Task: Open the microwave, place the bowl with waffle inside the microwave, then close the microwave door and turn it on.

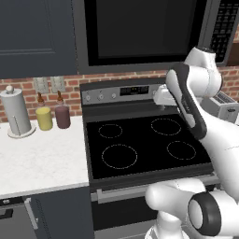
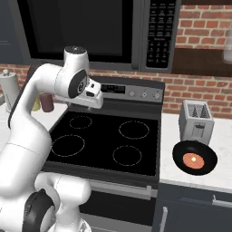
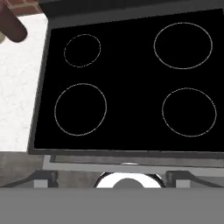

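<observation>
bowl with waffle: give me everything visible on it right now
The bowl with waffle is a small round black bowl, glossy-looking, holding a flat reddish-brown waffle disc with a pale spot at its centre. It sits on the white counter right of the stove, just in front of the silver toaster, apparently tilted toward the camera. Whether it touches the toaster cannot be told. Nothing grips it.

White counter [image 2: 213,172] bears bowl with waffle [image 2: 195,157] beside toaster [image 2: 195,120]
</observation>
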